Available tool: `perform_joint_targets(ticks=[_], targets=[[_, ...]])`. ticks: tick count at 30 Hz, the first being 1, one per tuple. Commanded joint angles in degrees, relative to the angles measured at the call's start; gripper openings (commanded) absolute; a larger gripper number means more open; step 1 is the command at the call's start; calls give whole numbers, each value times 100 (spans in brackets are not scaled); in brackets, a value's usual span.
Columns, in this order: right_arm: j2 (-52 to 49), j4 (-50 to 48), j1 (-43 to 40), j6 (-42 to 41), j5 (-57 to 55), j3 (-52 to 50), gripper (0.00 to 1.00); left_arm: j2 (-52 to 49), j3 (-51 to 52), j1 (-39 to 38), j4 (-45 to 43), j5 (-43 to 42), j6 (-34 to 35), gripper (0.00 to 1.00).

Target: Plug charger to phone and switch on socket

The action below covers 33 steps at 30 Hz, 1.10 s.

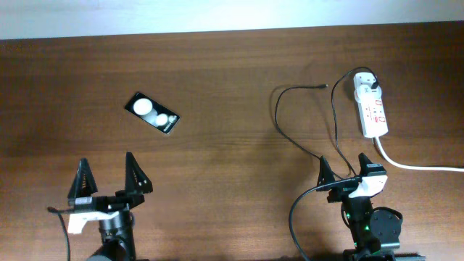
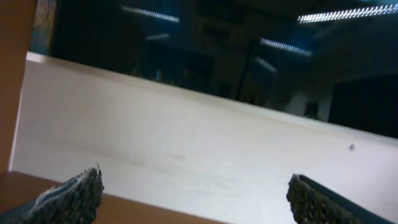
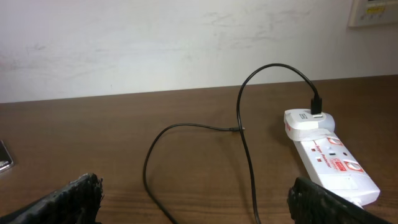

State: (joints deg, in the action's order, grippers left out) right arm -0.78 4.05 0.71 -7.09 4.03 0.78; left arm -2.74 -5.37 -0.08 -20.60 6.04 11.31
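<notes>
The black phone lies flat at the table's left middle, with two white glare spots; only its edge shows in the right wrist view. The white socket strip lies at the far right, also in the right wrist view. The charger's white plug sits in its far outlet. The thin black cable loops left, its loose tip on the table, also seen in the right wrist view. My left gripper is open and empty, below the phone. My right gripper is open and empty, over the cable.
The socket's thick white cord runs off to the right edge. A pale wall rises behind the table's far edge. The left wrist view shows that wall and a dark window above it.
</notes>
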Motion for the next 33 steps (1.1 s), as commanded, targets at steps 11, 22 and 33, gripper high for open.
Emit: perform_joint_targets(ticks=[11, 22, 33], targets=[[57, 9, -35, -7, -44, -46, 99, -5132, -5407, 24, 4138, 146, -352, 99], [57, 9, -35, -7, -44, -46, 99, -8343, -5877, 26, 5198, -946, -326, 99], [57, 9, -35, -7, -44, -46, 99, -8618, -6494, 24, 5235, 48, 1484, 99]])
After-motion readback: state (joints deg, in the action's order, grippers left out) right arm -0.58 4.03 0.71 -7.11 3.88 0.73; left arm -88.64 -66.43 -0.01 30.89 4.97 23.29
